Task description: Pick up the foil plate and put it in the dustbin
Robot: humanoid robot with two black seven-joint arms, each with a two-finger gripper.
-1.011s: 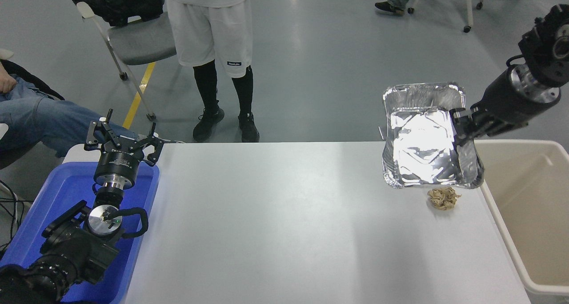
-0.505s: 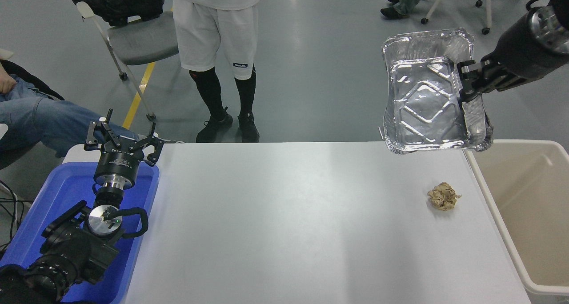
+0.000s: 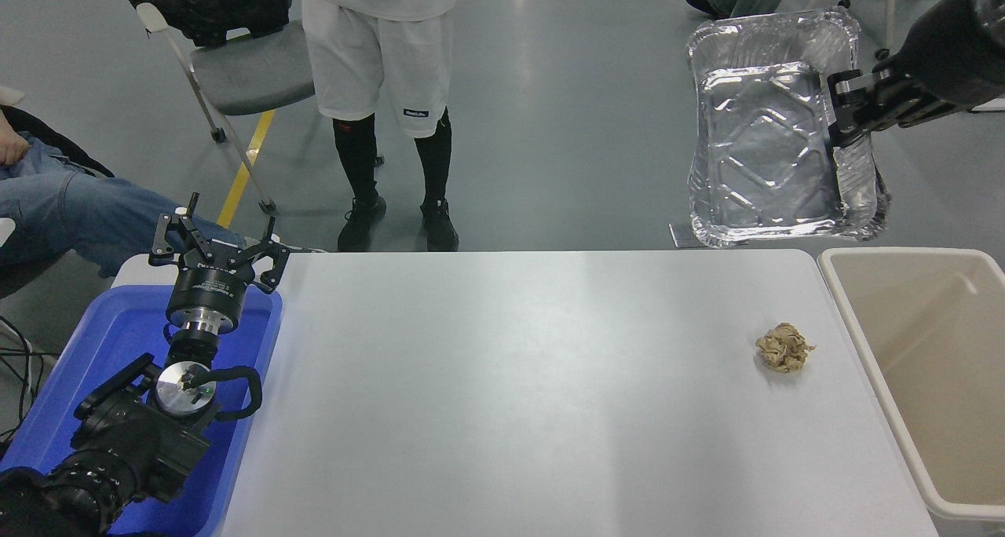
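The shiny silver foil plate [image 3: 765, 148] hangs high in the air above the table's far right corner, tilted so its embossed base faces the camera. My right gripper [image 3: 842, 125] comes in from the upper right and is shut on the plate's right rim. The beige dustbin [image 3: 895, 341] stands at the table's right edge, below and to the right of the plate. My left gripper [image 3: 213, 248] is parked at the lower left over the blue bin, its fingers spread open and holding nothing.
A crumpled tan paper ball [image 3: 783, 347] lies on the white table [image 3: 510, 396] near the dustbin. A blue bin [image 3: 102, 364] sits at the left edge. A person in white shorts [image 3: 377, 66] stands beyond the far edge, beside a chair [image 3: 235, 58]. A seated person's leg [image 3: 71, 215] shows at left.
My right gripper has lifted the foil plate from well above the table, up and slightly right, and the plate has tipped more upright. The left arm has not moved.
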